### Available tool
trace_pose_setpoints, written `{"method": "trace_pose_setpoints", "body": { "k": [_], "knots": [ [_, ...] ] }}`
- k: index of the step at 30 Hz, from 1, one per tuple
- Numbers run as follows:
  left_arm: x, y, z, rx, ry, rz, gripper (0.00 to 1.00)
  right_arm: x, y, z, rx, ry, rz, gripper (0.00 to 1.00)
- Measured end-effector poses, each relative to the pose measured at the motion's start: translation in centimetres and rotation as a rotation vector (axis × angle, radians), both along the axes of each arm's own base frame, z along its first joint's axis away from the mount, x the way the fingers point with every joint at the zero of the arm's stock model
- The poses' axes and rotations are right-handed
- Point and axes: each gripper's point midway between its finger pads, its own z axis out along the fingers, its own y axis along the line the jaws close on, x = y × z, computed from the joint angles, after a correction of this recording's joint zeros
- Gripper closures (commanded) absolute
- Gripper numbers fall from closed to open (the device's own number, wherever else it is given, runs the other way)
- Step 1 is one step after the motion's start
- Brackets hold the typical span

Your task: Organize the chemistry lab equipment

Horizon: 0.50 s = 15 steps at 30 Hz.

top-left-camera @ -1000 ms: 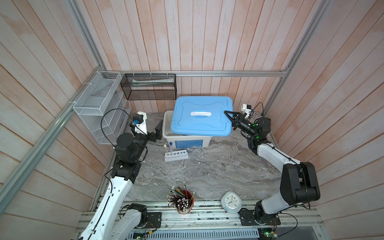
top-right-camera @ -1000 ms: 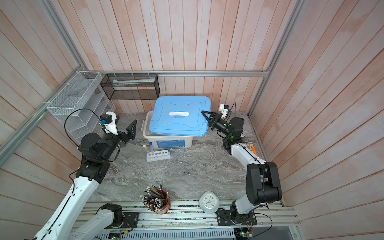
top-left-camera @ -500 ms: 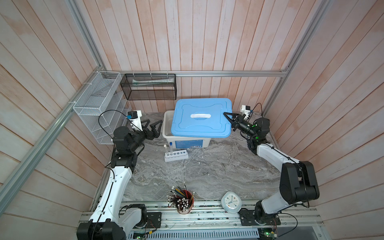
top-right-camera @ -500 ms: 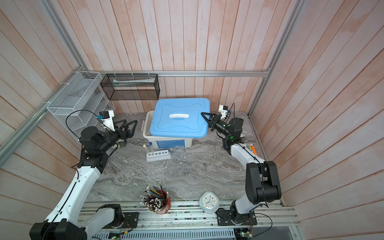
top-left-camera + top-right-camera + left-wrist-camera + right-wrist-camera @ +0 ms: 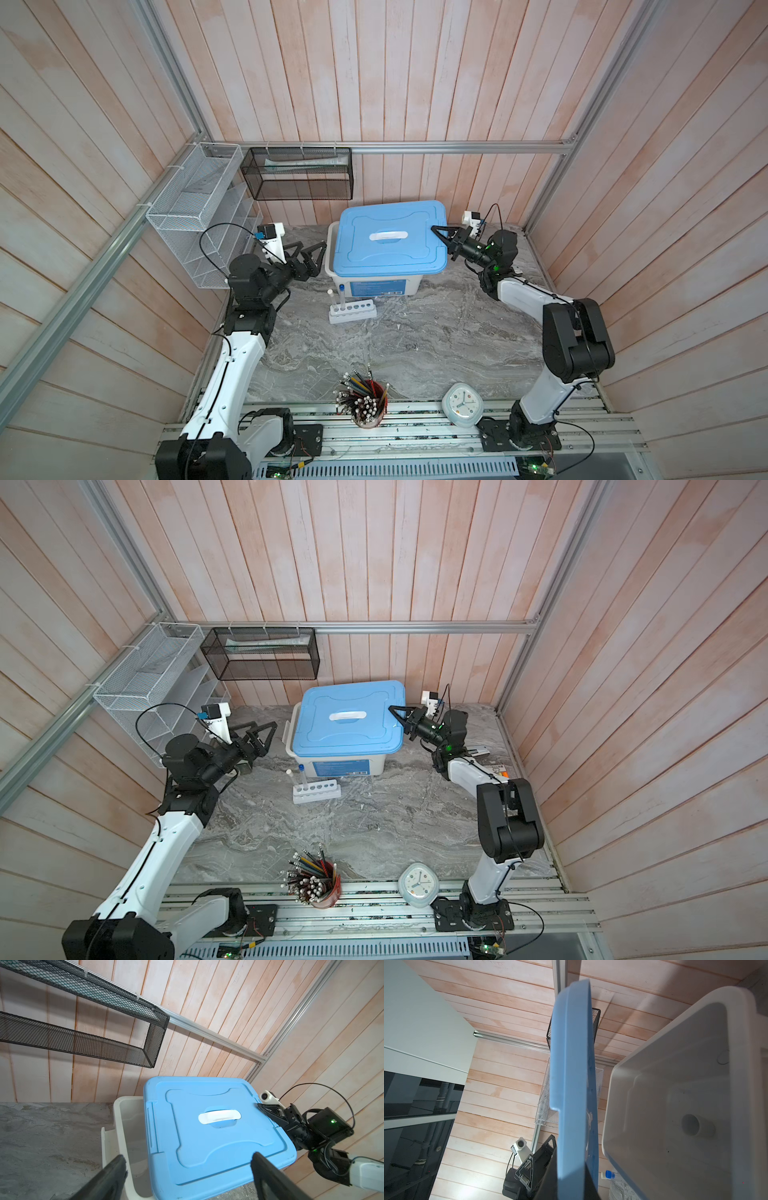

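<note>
My right gripper [image 5: 436, 231] is clamped on the right edge of the smooth blue plastic lid [image 5: 390, 249], a rounded-corner slab with a white handle set in the middle. It sits over the milky white bin [image 5: 330, 253] at the far side of the grey marbled table [image 5: 415, 345], shoved right so a strip of the bin's left side is open. From my right wrist cam the lid is edge-on with a gap to the bin's rim, but I can't tell if its left edge touches. My left gripper [image 5: 308, 249] hangs just left of the bin, jaws spread wide, holding nothing. The white six-hole rack [image 5: 352, 312] stands just near of the bin with two thin tubes [image 5: 341, 296], capped blue and white, upright in its left holes. Most of the bin's inside is hidden under the lid in both top views. The wrist cam catches only a tiny cup [image 5: 697, 1126], pale and cylindrical, on the floor. The label on the bin is too small to read.
</note>
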Motion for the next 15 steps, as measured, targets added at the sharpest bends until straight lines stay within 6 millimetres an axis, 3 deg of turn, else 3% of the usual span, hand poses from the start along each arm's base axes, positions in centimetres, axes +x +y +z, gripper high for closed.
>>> {"method": "trace_pose_setpoints", "body": {
  "k": [15],
  "knots": [
    [-0.1,-0.1,-1.1,-0.004,0.021,-0.007,0.05,1.4,2.2,-2.3,0.015,0.051,0.041,1.0]
  ]
}}
